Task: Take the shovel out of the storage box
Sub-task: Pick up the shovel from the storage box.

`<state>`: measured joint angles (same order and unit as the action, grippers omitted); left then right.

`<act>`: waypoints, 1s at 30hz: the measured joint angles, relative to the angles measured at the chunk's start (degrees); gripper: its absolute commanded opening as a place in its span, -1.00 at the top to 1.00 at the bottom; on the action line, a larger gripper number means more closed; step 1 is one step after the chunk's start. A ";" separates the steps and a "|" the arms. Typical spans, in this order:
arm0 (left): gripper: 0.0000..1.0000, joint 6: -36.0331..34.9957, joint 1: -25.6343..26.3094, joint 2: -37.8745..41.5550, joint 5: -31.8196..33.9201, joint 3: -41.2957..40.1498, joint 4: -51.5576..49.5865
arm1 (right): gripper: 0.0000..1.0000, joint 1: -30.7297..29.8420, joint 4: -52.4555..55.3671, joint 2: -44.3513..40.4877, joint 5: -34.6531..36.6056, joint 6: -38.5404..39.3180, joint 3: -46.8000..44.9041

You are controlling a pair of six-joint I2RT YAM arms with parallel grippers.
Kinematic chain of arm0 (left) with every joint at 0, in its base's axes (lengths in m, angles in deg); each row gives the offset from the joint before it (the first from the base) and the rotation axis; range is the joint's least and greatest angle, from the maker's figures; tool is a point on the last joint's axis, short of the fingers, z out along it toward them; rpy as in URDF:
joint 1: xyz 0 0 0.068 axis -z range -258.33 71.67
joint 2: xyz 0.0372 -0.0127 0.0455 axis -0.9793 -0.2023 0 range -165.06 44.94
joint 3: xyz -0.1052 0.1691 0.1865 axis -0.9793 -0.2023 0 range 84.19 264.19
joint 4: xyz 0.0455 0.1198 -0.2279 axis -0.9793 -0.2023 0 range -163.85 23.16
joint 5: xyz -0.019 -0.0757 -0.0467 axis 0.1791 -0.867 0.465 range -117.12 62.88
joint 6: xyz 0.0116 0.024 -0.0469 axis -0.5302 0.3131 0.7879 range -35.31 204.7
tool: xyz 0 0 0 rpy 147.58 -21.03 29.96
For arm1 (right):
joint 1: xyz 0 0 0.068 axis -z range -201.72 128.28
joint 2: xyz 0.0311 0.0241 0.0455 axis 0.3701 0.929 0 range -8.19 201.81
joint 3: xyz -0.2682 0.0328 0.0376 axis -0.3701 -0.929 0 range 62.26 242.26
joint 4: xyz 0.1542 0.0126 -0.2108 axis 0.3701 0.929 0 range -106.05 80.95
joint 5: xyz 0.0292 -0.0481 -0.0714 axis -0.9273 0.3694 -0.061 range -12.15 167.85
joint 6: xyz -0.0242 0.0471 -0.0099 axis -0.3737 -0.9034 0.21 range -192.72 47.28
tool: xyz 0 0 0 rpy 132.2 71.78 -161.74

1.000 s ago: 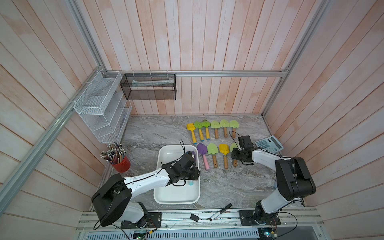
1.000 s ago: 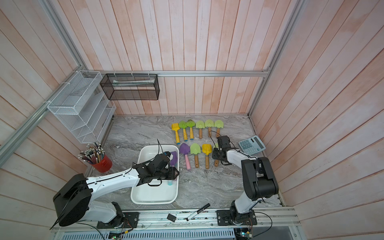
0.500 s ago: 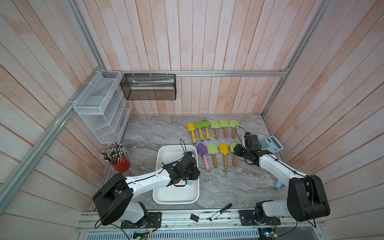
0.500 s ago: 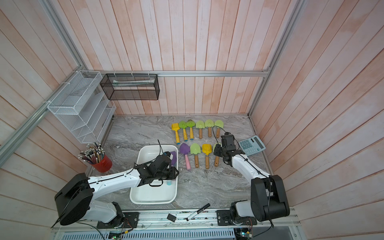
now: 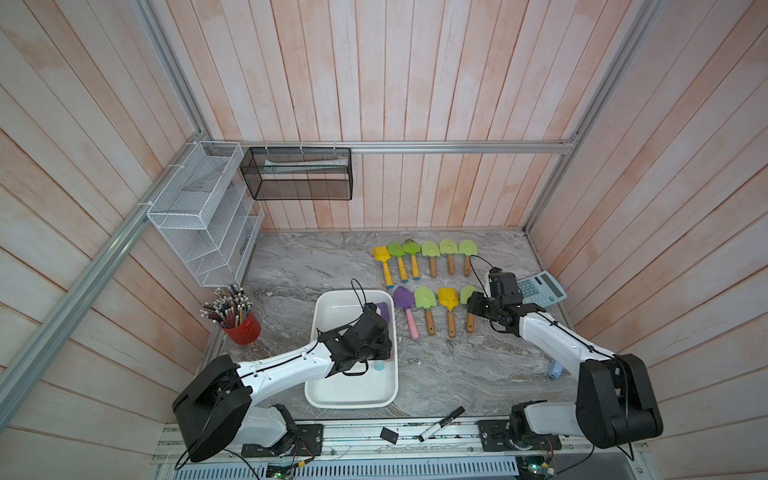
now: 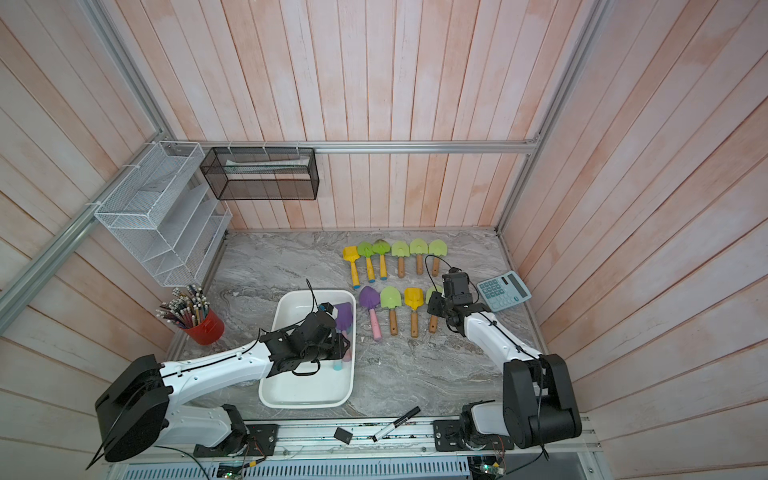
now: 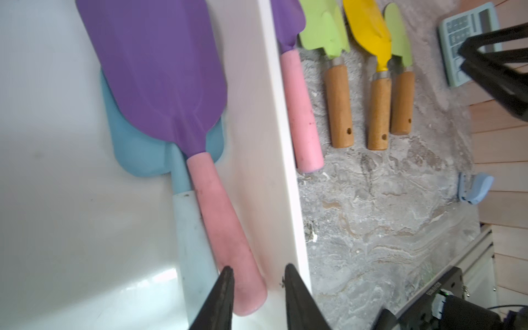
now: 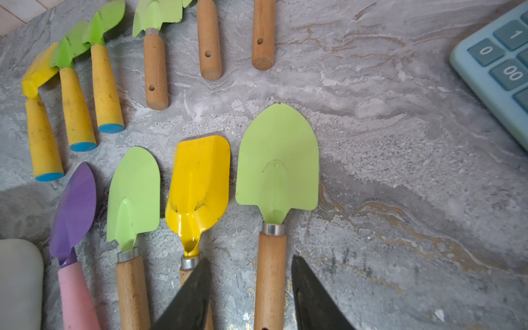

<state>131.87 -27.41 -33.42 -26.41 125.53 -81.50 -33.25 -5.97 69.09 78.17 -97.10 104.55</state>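
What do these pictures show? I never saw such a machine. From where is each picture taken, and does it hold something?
This is a robot with two white arms, each ending in a two-fingered pincer. Both top views look down on the whole table; the other two pictures come from a camera on each wrist. On the table are a white storage box, two rows of toy shovels, a calculator and a red cup of pencils. In the box a purple shovel with a pink handle lies on a blue shovel. The left pincer stands open around that pink handle, not yet clamped. The right pincer stands open above the wooden handle of a green shovel lying on the table. Nothing is held yet.
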 measured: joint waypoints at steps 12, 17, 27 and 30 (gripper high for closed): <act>0.31 -0.04 0.00 -7.61 0.26 3.08 -1.64 | 0.01 0.00 -0.72 -0.92 -0.52 0.00 -1.55; 0.31 -0.09 0.00 -8.50 1.40 3.15 -3.34 | 0.01 0.00 -1.14 -0.94 -1.31 -0.02 -1.88; 0.31 -1.55 1.62 -12.00 8.17 7.82 -10.58 | 0.00 0.00 -2.95 -0.94 -3.85 -0.90 -2.38; 0.31 -1.79 2.75 -13.44 10.99 9.90 -13.27 | 0.00 0.00 -3.93 -0.85 -4.57 -1.11 -2.84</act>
<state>130.08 -24.66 -46.87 -15.42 135.43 -94.77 -33.25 -9.90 68.24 73.60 -98.21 101.70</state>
